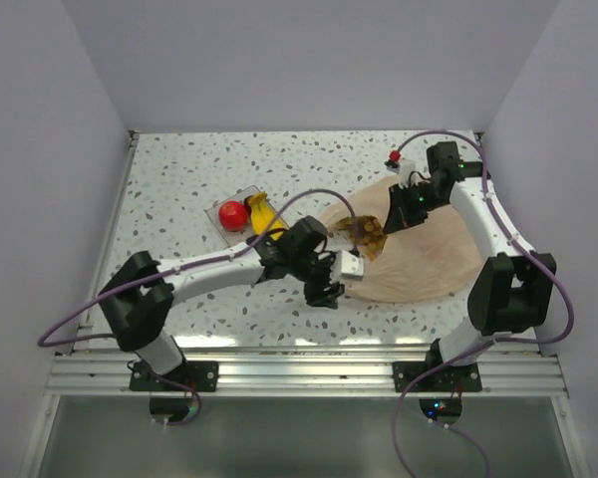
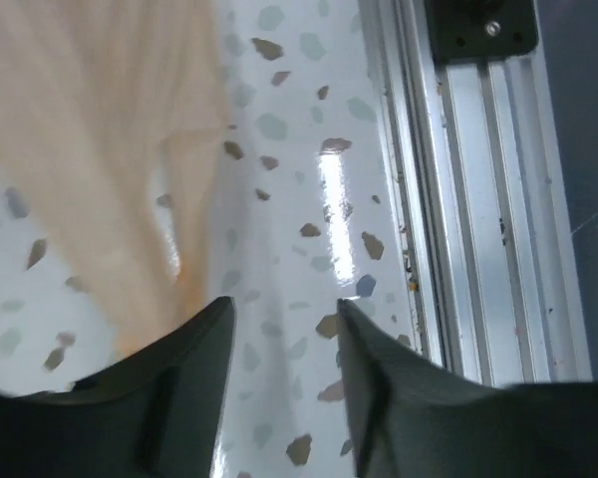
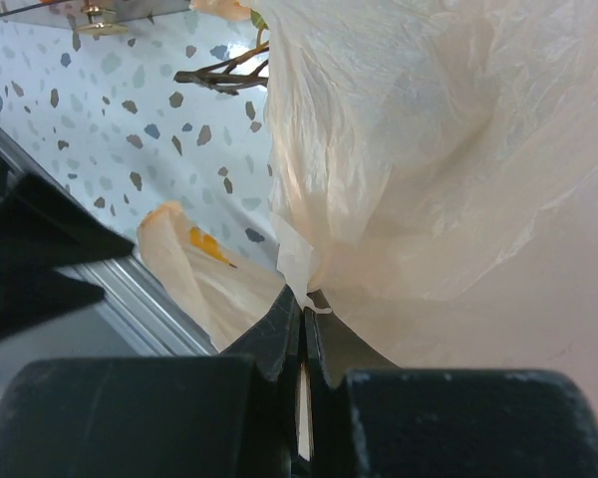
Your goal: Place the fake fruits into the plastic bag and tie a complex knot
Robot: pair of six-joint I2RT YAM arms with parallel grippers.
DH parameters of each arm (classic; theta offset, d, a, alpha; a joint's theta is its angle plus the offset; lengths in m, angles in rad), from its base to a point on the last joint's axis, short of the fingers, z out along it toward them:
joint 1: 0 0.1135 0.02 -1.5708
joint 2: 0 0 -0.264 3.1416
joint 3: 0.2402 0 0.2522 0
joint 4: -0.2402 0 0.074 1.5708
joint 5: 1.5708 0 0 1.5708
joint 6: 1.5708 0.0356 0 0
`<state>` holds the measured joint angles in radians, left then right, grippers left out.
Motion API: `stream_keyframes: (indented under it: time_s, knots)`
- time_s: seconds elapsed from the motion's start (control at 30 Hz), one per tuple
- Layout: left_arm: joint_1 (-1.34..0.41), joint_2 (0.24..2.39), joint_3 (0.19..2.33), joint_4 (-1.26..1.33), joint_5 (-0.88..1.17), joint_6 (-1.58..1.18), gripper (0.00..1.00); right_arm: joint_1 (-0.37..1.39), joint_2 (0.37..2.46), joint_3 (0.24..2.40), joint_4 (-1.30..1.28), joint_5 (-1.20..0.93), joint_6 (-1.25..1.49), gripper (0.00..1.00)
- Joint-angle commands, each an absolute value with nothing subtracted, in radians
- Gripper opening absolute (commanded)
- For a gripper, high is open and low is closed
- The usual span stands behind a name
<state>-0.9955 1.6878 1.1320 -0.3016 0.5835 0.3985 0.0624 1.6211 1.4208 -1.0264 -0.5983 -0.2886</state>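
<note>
We see a white speckled table (image 1: 179,189) with a clear tray (image 1: 217,211) left of centre. An aluminium rail (image 1: 309,373) runs along its near edge.

Surface (image 1: 179,179): white and glossy, speckled with grey and brown flecks.
Walls: plain pale panels stood at the back (image 1: 309,60), left (image 1: 40,149) and right (image 1: 578,119).
Near edge: a ribbed aluminium rail (image 1: 299,373) ran along it.
Light: a bright glare (image 2: 334,199) lay near the rail.
</note>
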Motion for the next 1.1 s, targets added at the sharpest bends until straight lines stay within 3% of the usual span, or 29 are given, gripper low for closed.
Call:
stream_keyframes:
  time_s: [0.0, 0.07, 0.13, 0.4, 0.5, 0.7, 0.97, 1.07]
  knots:
    - [-0.808, 1.468, 1.098, -0.241, 0.612, 0.29, 0.62, 0.06, 1.565, 1.391, -1.042, -0.637, -0.298, 0.0]
    - [-0.726, 1.374, 1.078, -0.242, 0.589, 0.244, 0.68, 0.061, 1.556, 1.368, -1.043, -0.626, -0.302, 0.0]
    - [-0.632, 1.316, 1.057, -0.274, 0.533, 0.235, 0.8, 0.061, 1.549, 1.345, -1.045, -0.618, -0.305, 0.0]
    - [-0.318, 1.4, 1.097, -0.273, 0.371, 0.223, 0.85, 0.066, 1.534, 1.304, -0.994, -0.577, -0.27, 0.0]
    - [-0.281, 1.498, 1.185, -0.232, 0.305, 0.244, 0.88, 0.067, 1.539, 1.304, -0.988, -0.571, -0.259, 0.0]
    - [-0.275, 1.678, 1.328, -0.187, 0.221, 0.348, 0.88, 0.068, 1.542, 1.322, -0.989, -0.551, -0.255, 0.0]
    - [-0.276, 1.835, 1.434, -0.262, 0.264, 0.439, 0.73, 0.071, 1.562, 1.354, -1.006, -0.529, -0.261, 0.0]
    - [-0.272, 1.836, 1.433, -0.299, 0.276, 0.454, 0.73, 0.069, 1.566, 1.365, -1.011, -0.528, -0.264, 0.0]
